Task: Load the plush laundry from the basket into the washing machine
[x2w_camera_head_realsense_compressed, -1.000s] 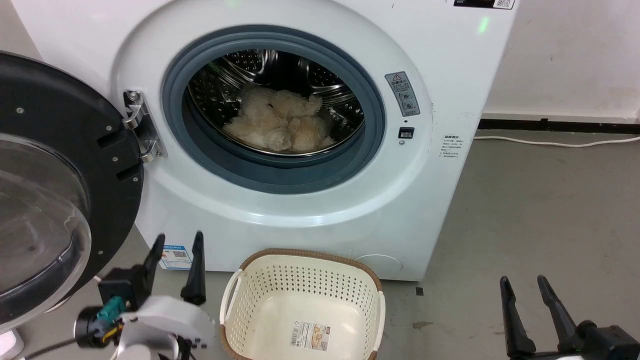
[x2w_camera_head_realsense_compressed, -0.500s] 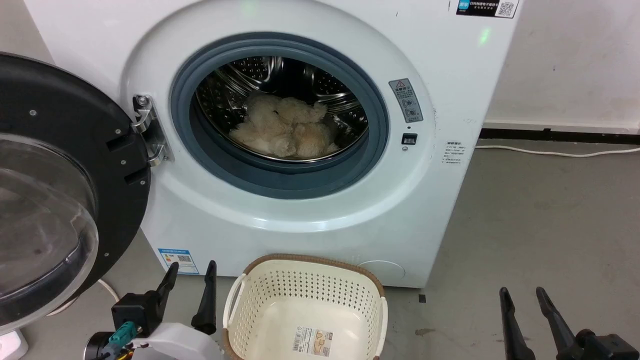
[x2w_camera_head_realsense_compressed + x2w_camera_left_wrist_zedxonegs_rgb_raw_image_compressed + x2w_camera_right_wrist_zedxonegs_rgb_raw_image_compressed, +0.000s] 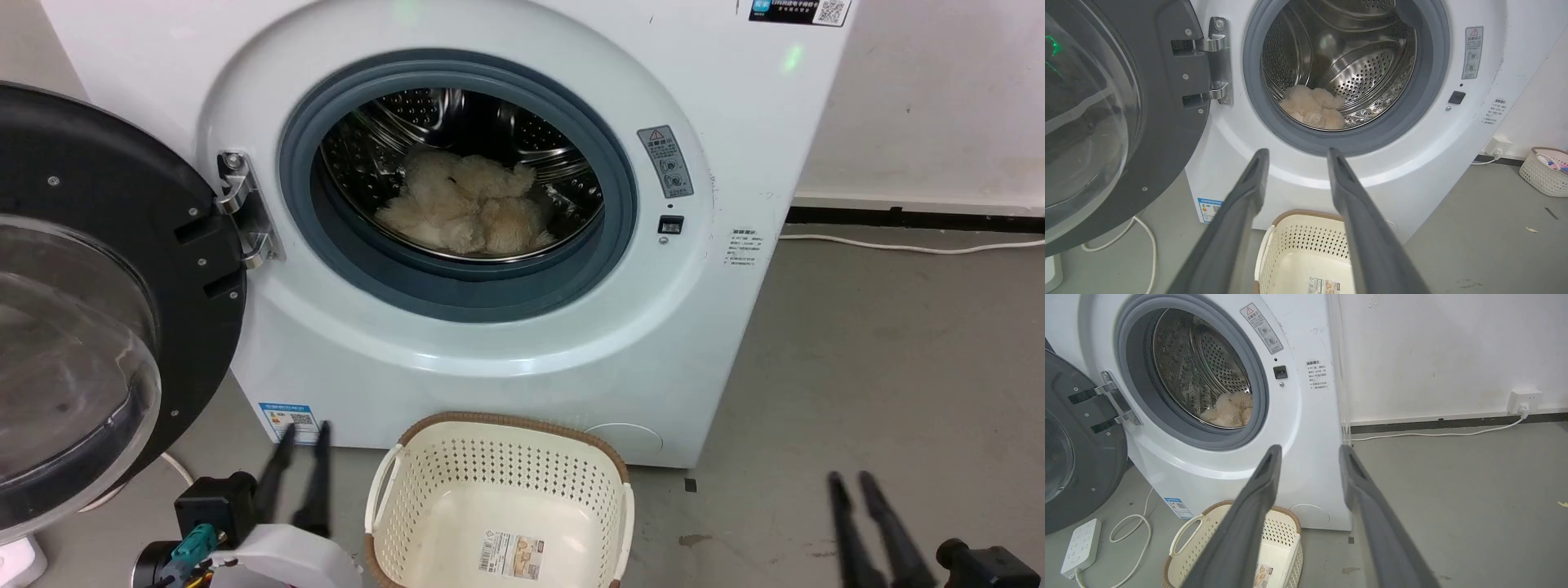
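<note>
The plush laundry (image 3: pixel 465 214), a shaggy cream-beige heap, lies at the bottom of the steel drum of the washing machine (image 3: pixel 718 343); it also appears in the wrist views (image 3: pixel 1314 110) (image 3: pixel 1231 410). The basket (image 3: pixel 506 420) stands on the floor against the washer's front, holding nothing but its label sticker. My left gripper (image 3: pixel 304 430) hovers just left of the basket, open with a narrow gap and nothing between the fingers. My right gripper (image 3: pixel 850 478) is low over the floor to the basket's right, also open, narrow and holding nothing.
The black-framed porthole door (image 3: pixel 90 269) is swung wide open at the left. A white power strip (image 3: pixel 1079 547) and its cable (image 3: pixel 1147 245) lie on the floor below it. A second small basket (image 3: pixel 1545 171) sits far right. Grey floor (image 3: pixel 898 343) stretches right of the washer.
The fingers of both grippers have drawn closer together. The left gripper has sunk lower in the head view. The view shifted slightly since a second ago. The plush and the basket stay put.
</note>
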Controlling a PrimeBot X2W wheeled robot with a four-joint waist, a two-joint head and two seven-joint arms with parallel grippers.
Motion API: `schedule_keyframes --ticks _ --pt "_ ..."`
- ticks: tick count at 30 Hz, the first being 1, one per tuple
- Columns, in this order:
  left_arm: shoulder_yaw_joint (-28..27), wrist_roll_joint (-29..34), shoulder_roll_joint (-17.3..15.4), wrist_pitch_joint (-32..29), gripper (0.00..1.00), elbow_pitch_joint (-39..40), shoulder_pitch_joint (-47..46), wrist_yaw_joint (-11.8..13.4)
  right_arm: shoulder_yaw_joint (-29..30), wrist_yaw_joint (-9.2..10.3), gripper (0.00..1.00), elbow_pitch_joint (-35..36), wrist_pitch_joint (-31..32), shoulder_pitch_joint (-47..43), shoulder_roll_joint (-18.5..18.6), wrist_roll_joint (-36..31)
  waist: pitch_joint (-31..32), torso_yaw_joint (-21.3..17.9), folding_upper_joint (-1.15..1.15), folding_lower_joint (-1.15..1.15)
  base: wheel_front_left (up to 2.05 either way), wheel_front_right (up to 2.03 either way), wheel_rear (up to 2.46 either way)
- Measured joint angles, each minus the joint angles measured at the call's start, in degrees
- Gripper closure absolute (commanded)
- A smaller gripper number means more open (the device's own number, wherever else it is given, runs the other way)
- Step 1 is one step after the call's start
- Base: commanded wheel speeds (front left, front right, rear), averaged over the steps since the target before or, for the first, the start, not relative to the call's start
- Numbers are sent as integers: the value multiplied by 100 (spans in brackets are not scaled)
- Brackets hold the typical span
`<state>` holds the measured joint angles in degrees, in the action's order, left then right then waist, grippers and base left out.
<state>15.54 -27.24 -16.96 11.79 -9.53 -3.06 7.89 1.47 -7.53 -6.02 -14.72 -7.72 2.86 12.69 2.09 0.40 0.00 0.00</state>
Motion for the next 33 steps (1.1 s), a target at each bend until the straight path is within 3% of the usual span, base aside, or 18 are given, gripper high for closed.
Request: schedule_keyframes --ticks 33 --pt "-357 643 338 -277 100 202 1 -177 -25 0 100 116 358 116 0 -276 -53 -10 0 1 0 0 0"
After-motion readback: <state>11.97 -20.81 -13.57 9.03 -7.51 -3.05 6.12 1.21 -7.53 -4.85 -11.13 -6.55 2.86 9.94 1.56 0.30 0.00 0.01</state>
